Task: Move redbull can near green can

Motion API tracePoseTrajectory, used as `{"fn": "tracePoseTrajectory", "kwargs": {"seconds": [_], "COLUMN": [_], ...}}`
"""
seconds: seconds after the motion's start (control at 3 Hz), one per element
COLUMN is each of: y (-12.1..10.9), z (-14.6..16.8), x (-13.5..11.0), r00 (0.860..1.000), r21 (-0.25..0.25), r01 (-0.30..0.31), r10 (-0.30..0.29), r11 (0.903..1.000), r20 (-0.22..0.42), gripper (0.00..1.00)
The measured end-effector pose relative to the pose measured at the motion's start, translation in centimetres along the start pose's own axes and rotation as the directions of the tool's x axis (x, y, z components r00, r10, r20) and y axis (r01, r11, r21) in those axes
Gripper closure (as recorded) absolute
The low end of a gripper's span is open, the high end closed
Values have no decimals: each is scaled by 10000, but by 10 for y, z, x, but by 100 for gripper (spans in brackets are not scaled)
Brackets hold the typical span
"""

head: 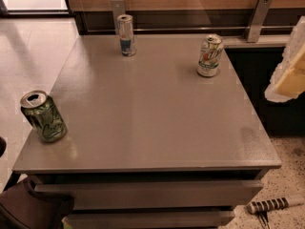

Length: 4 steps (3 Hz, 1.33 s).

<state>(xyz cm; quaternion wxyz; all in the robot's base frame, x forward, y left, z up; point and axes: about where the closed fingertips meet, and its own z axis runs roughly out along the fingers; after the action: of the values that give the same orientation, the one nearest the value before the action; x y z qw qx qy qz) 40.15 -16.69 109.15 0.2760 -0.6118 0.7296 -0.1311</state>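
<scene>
The redbull can (126,35), slim and silver with a blue lower band, stands upright at the far edge of the grey table (152,113), left of centre. The green can (43,117), dark green with pale script and an opened silver top, stands at the table's near left corner. My gripper (289,66) shows as a pale cream shape at the right edge of the view, off the table's right side and far from both cans. It holds nothing that I can see.
A white-and-green can with red marks (209,55) stands at the far right of the table. A wood-panelled wall with metal brackets (258,17) runs behind. A striped tool (274,204) lies on the floor at lower right. Drawers front the table below.
</scene>
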Motion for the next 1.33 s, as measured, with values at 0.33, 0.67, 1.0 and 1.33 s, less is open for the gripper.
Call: {"fn": "tracePoseTrajectory", "kwargs": {"seconds": [0.33, 0.67, 1.0, 1.33], "y": [0, 0, -13, -2], "z": [0, 0, 13, 60], "x": [0, 0, -18, -43], "r00": [10000, 10000, 9923, 9287], "r21": [0, 22, 491, -377], "r01": [0, -10, -850, -2800], "r10": [0, 10, 800, 2807], "r11": [10000, 10000, 9952, 9592], "r20": [0, 12, 949, 2423], "gripper": [0, 0, 0, 0]}}
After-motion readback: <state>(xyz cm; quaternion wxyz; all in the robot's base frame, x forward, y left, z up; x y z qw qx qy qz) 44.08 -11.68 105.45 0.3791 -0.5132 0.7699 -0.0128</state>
